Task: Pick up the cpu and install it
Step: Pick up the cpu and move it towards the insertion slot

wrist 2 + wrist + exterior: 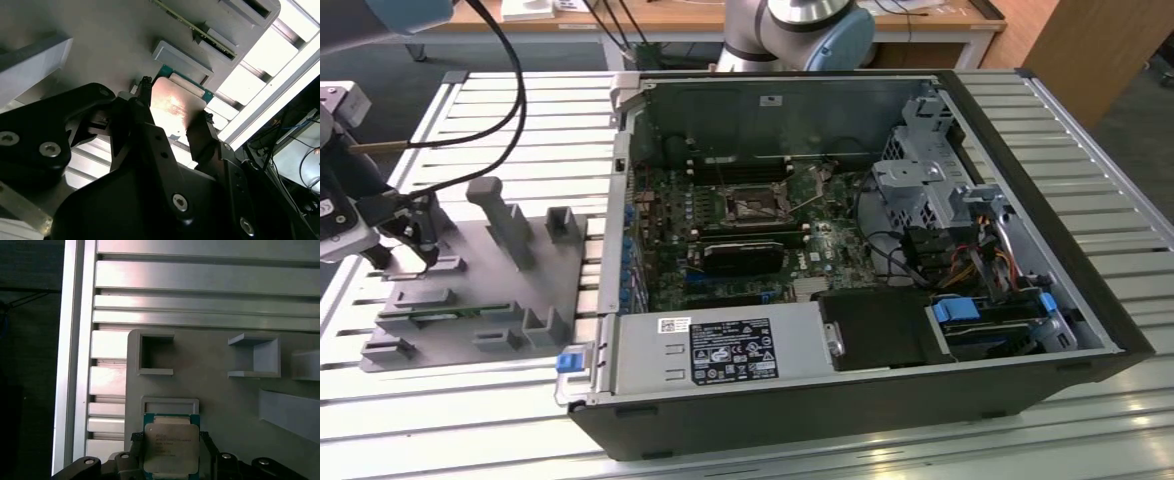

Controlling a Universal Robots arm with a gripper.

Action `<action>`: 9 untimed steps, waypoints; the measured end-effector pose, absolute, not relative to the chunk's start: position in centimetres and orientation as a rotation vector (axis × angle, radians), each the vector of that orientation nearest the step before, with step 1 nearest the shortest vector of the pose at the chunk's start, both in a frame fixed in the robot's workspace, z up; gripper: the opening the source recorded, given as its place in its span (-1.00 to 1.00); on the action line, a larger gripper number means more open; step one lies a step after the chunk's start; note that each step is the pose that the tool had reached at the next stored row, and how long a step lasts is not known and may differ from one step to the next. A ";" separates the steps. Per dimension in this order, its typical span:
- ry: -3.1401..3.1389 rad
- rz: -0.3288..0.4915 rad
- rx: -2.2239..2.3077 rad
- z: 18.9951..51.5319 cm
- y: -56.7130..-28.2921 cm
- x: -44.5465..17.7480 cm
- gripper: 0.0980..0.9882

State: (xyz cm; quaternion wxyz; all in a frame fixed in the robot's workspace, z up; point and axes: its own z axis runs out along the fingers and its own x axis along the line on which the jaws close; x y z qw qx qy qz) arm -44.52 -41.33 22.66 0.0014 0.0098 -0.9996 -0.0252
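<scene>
Gripper (400, 245) sits low over the grey fixture plate (480, 282), at the plate's side farthest from the open pc case (1074, 250). Its black fingers (136, 442) press on two opposite edges of the cpu (171, 449), so it's clamped on the chip. In both wrist views the cpu looks lifted off the plate, silver top up, just beside a small raised grey stop (170, 405); a green memory stick (447, 312) rests elsewhere on the plate, apart from the gripper.
</scene>
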 end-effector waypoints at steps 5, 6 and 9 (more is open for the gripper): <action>-3.138 -0.079 0.031 23.0 -41.3 -44.5 -0.02; -3.138 -0.079 0.031 23.0 -41.3 -44.5 -0.02; -3.138 -0.079 0.031 23.2 -41.3 -44.5 -0.02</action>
